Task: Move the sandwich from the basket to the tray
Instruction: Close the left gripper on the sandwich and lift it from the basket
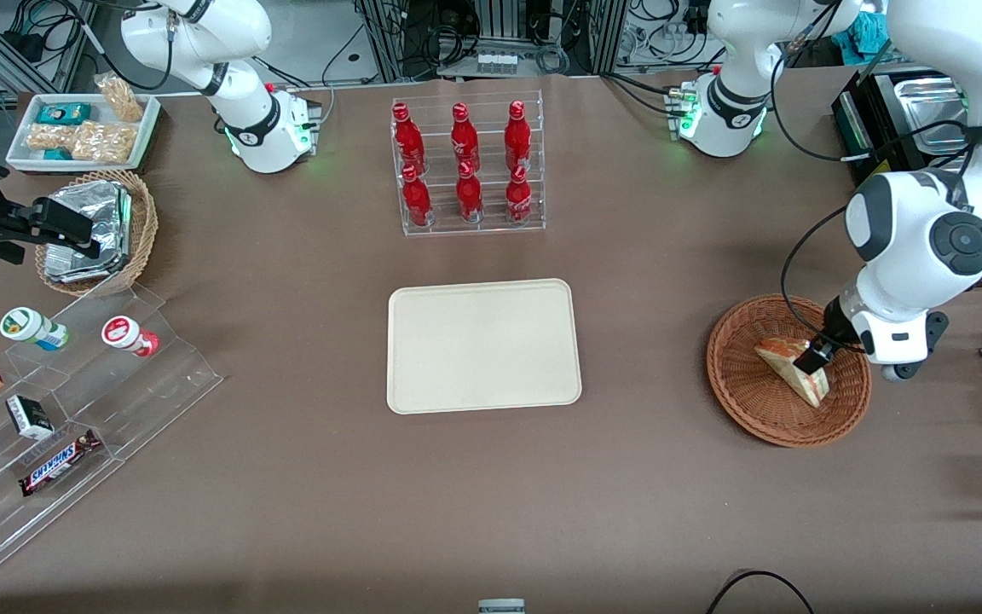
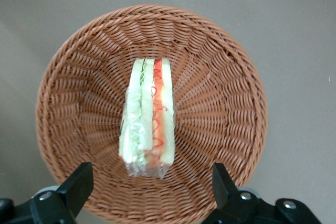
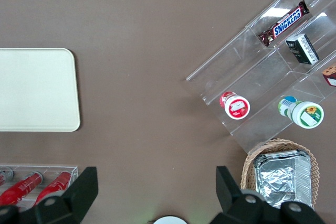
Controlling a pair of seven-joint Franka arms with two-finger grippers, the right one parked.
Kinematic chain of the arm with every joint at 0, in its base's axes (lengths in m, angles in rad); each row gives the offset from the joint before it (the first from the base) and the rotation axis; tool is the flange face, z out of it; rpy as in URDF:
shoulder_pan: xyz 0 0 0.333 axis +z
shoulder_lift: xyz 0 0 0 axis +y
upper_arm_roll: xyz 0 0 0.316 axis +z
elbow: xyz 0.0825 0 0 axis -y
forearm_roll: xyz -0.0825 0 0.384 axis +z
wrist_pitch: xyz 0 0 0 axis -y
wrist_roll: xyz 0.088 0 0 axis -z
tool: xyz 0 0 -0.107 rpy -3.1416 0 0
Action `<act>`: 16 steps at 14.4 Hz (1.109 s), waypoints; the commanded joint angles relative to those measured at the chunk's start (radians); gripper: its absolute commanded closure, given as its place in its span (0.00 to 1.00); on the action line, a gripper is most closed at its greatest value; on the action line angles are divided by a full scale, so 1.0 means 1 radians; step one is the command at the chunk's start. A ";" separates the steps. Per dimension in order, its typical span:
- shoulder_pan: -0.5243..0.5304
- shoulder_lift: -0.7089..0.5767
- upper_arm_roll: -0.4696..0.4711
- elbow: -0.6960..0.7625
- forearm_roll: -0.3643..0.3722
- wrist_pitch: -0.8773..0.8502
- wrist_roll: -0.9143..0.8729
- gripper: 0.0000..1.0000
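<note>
The sandwich (image 1: 785,354), a clear-wrapped wedge of pale bread with red, orange and green layers, lies in the reddish-brown wicker basket (image 1: 742,401) toward the working arm's end of the table. My gripper (image 1: 813,358) hangs well above the sandwich and the basket's rim. In the left wrist view the gripper (image 2: 151,184) is open, its black fingers (image 2: 79,184) spread wider than the sandwich (image 2: 148,116), holding nothing; the basket (image 2: 220,103) surrounds the sandwich. The cream-beige tray (image 1: 482,345) lies bare at the table's middle, also seen in the right wrist view as the tray (image 3: 37,90).
A clear rack of red bottles (image 1: 467,166) stands farther from the front camera than the tray. Toward the parked arm's end are a stepped clear display (image 1: 73,409) with snacks, a tan basket (image 1: 107,230) of foil packs and a white snack tray (image 1: 82,128).
</note>
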 commanded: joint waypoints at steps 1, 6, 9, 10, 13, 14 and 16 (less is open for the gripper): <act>0.006 0.031 -0.003 -0.001 -0.006 0.033 -0.038 0.00; 0.007 0.103 -0.003 -0.001 0.000 0.067 -0.029 0.00; 0.006 0.123 -0.002 -0.002 0.009 0.063 -0.018 0.32; 0.006 0.120 0.000 -0.002 0.009 0.058 -0.015 0.66; 0.007 0.105 0.002 -0.003 0.011 0.009 0.072 0.92; 0.007 0.094 0.005 0.007 0.012 -0.025 0.076 0.92; 0.001 0.066 0.009 0.062 0.035 -0.135 0.076 0.92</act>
